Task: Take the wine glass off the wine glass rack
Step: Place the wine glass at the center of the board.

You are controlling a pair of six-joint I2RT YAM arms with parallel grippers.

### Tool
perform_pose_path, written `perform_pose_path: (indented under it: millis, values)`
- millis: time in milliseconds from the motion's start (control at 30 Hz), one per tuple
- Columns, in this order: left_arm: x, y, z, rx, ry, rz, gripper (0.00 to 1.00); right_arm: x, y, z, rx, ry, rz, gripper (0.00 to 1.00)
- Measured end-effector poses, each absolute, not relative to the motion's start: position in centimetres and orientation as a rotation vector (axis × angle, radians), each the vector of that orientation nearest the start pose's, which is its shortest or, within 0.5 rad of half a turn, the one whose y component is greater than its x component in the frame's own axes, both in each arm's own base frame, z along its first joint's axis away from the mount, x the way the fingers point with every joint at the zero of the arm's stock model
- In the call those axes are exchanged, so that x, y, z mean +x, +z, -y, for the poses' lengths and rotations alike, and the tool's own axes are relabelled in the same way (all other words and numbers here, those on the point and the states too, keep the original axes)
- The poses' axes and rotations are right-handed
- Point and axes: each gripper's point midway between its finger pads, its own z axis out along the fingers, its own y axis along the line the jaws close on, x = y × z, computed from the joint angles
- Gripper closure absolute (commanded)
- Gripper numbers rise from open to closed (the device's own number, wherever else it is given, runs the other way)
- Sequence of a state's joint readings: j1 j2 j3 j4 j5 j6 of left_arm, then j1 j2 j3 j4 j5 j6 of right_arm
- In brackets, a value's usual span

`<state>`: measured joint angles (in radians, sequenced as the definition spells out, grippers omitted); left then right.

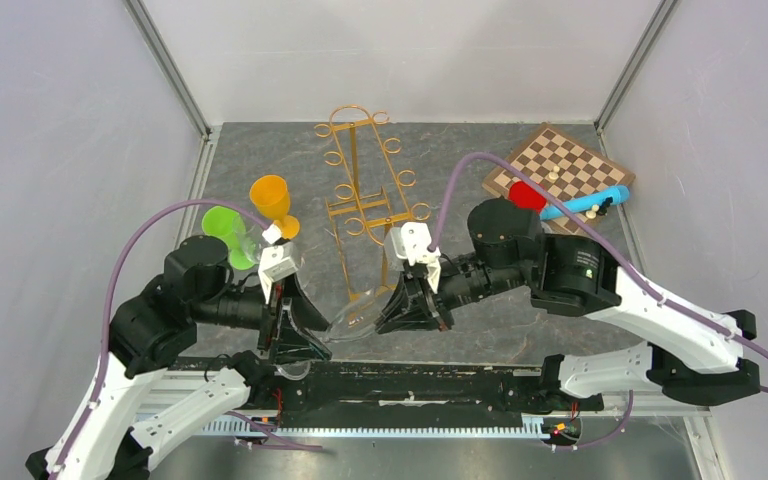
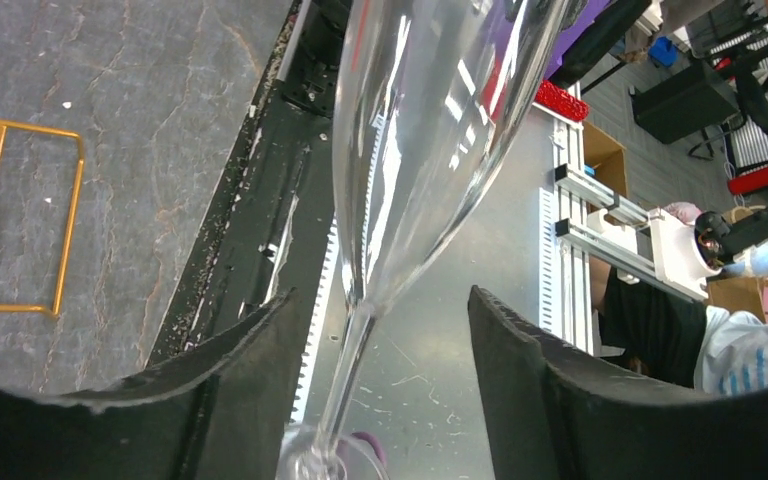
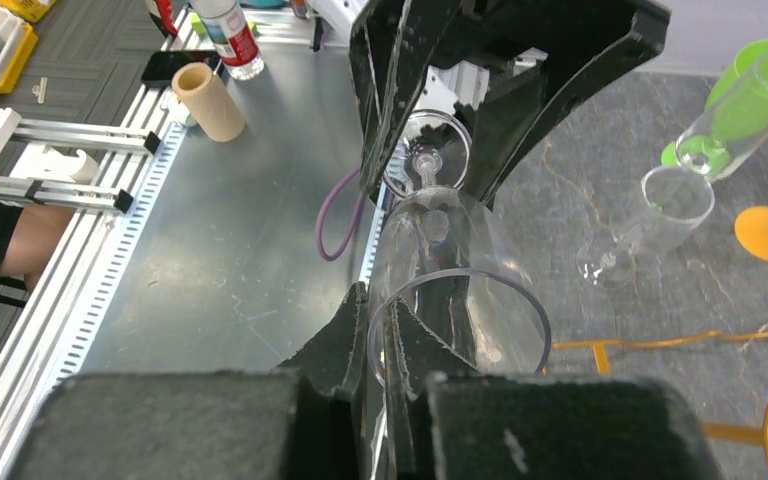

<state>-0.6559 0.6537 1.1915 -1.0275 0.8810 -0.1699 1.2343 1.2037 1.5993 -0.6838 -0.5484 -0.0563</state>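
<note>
Desk [image 1: 520,340]: one grey stone-patterned surface filling the middle of the top view.
Arms: two, both reaching inward so that their wrists face each other at lower centre.
Right arm [image 1: 570,275]: comes in from the lower right, elbow bent, forearm lying nearly level and pointing left.
Left arm [image 1: 175,300]: comes up from the lower left, elbow bent, forearm nearly level and pointing right.
Wine glass rack [image 1: 351,230]: one, standing at upper centre of the top view, behind the two wrists.
Chessboard [image 1: 550,150]: one, upper right, with a red object [image 1: 526,195] and a blue object [image 1: 588,203] at its near edge.
Wine glass [image 1: 355,318]: clear, off the rack and apart from it, lying on its side in the air between the two wrists at lower centre, rim towards the right arm, foot towards the left.
Other glasses: four at left centre. One orange [image 1: 270,195], one green [image 1: 222,225], two clear [image 3: 660,205].
Right jaws: closed, pinching the wall of the wine glass at its rim, one finger [image 3: 345,340] outside the bowl and one inside.
Left jaws: wide apart, one finger [image 2: 220,380] on each side of the stem, with a gap showing on both sides.
</note>
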Motion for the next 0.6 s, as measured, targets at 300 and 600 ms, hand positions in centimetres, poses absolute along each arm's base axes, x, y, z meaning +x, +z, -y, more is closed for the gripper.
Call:
perform_pose_path:
  millis: [300,600]
  values:
    - [3.5,32.8,19.1,1.017,-1.312,-1.914,0.23,2.4,38.7,-29.4,-1.527,1.181,-1.438,1.00]
    - [5.1,32.3,19.1,0.966,-1.230,-1.957,0.22,4.0,35.4,-23.2,-1.356,0.986,-1.691,1.00]
